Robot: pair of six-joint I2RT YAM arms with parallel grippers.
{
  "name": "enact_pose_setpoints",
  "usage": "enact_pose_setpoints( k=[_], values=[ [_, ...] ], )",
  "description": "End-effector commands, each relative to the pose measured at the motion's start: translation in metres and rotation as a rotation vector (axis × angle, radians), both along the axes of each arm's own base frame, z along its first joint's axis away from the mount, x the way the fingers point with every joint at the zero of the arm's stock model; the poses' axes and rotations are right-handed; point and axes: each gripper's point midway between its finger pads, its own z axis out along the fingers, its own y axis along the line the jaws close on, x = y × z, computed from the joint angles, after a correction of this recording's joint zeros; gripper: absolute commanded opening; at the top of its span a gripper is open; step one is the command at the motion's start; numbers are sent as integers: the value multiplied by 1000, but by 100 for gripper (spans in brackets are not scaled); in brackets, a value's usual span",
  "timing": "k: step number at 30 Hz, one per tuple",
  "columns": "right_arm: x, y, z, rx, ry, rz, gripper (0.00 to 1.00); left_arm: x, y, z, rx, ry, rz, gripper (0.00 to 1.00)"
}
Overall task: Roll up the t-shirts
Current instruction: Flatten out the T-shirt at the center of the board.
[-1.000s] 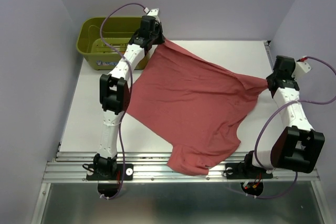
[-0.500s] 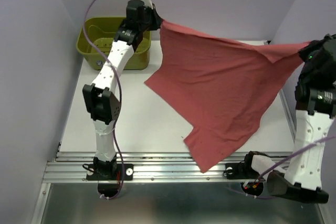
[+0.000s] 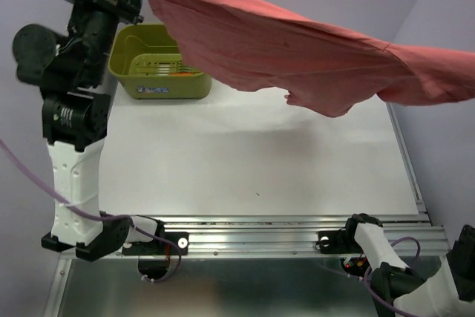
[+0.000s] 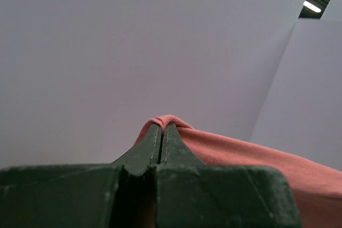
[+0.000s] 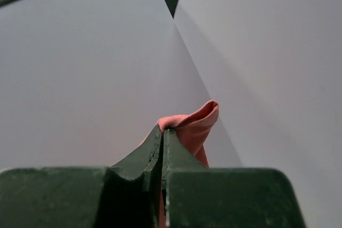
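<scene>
At the far left of the overhead view the left arm (image 3: pixel 74 109) stands tall beside the purple wall (image 3: pixel 30 5), a violet cable (image 3: pixel 22 165) looping past its lower links. The left gripper (image 4: pixel 162 130) is clenched on a bunched edge of the brick-red t-shirt (image 3: pixel 297 50), with the cloth pinched between the dark fingers and spilling off to the right in the wrist view. Just right of the arm, at the far left corner of the table (image 3: pixel 260 161), sits the olive-green tub (image 3: pixel 159 88); something striped orange and pale lies inside, too small to make out. The shirt's upper edge passes in front of the tub's far right corner and hides it. From there the t-shirt stretches across the upper part of the view like a slack sheet, held up off the table. It screens the back wall and the table's far edge, and its lowest fold sags near the middle right. Along the near edge runs a metal rail (image 3: pixel 260 239). At the lower right only the base of the right arm (image 3: pixel 415 291) shows; the shirt runs out of the overhead view at the upper right. The wrist view shows the right gripper (image 5: pixel 163 132) clamped on a folded tip of the same t-shirt, bare wall behind it
</scene>
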Motion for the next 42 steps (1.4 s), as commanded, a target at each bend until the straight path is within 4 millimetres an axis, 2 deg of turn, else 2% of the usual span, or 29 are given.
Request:
enact_pose_setpoints(
  k=[1, 3, 6, 8, 11, 13, 15, 17, 18, 19, 20, 21, 22, 23, 26, 27, 28, 29, 30, 32, 33, 34, 35, 36, 37, 38, 40, 42],
  values=[
    [-38, 8, 15, -40, -70, -26, 1, -21, 27, 18, -40, -61, 100, 0],
    [-58, 14, 24, -51, -119, -17, 1, -43, 36, 30, -54, -104, 118, 0],
    [-75, 19, 30, -54, -163, -10, 1, -61, 43, 38, -60, -135, 134, 0],
    [-82, 16, 29, -33, -180, -27, 1, -65, 43, 41, -48, -149, 130, 0],
    [-78, 6, 22, 8, -163, -63, 1, -57, 39, 37, -32, -137, 125, 0],
    [-63, -2, 8, 36, -111, -87, 1, -42, 32, 27, -20, -110, 110, 0],
    [-49, -14, -8, 68, -46, -130, 1, -16, 20, 9, 6, -60, 83, 0],
    [-25, -24, -30, 90, 51, -161, 1, 2, 8, -6, 34, -20, 48, 0],
    [-24, -30, -41, 108, 76, -188, 1, 23, -1, -22, 54, 27, 36, 0],
    [-17, -34, -52, 117, 111, -206, 1, 34, -6, -31, 67, 50, 25, 0],
    [1, -45, -75, 145, 184, -244, 1, 45, -12, -41, 72, 78, 5, 0],
    [8, -50, -88, 159, 226, -263, 1, 67, -21, -61, 89, 127, -12, 0],
    [13, -54, -99, 164, 265, -283, 1, 80, -29, -74, 102, 159, -29, 0],
    [31, -62, -124, 178, 345, -305, 1, 104, -40, -100, 118, 220, -52, 0],
    [55, -70, -163, 187, 456, -328, 1, 139, -66, -141, 154, 305, -96, 0],
    [74, -76, -190, 194, 529, -341, 1, 163, -76, -170, 181, 359, -96, 0],
    [82, -81, -205, 195, 572, -359, 1, 173, -83, -184, 190, 385, -97, 0],
    [92, -84, -219, 201, 611, -371, 1, 192, -96, -210, 211, 429, -114, 0],
    [107, -89, -244, 204, 673, -386, 1, 201, -102, -222, 228, 446, -116, 0],
    [120, -96, -269, 217, 740, -415, 1, 218, -116, -248, 257, 481, -125, 0],
    [133, -101, -283, 222, 785, -431, 1, 236, -129, -274, 278, 521, -138, 0],
    [143, -104, -302, 226, 836, -437, 1, 245, -137, -289, 292, 540, -147, 0],
    [151, -106, -312, 241, 858, -438, 1, 253, -144, -303, 306, 558, -154, 0],
    [158, -108, -321, 248, 880, -444, 1, 272, -155, -330, 317, 590, -165, 0],
    [173, -111, -339, 266, 930, -445, 1, 279, -163, -344, 322, 611, -180, 0],
    [182, -113, -345, 274, 941, -444, 1, 296, -173, -367, 327, 628, -195, 0],
    [202, -117, -364, 284, 983, -446, 1, 311, -183, -389, 319, 648, -207, 0],
    [217, -120, -370, 296, 973, -444, 1, 329, -191, -410, 304, 644, -209, 0]
  ],
)
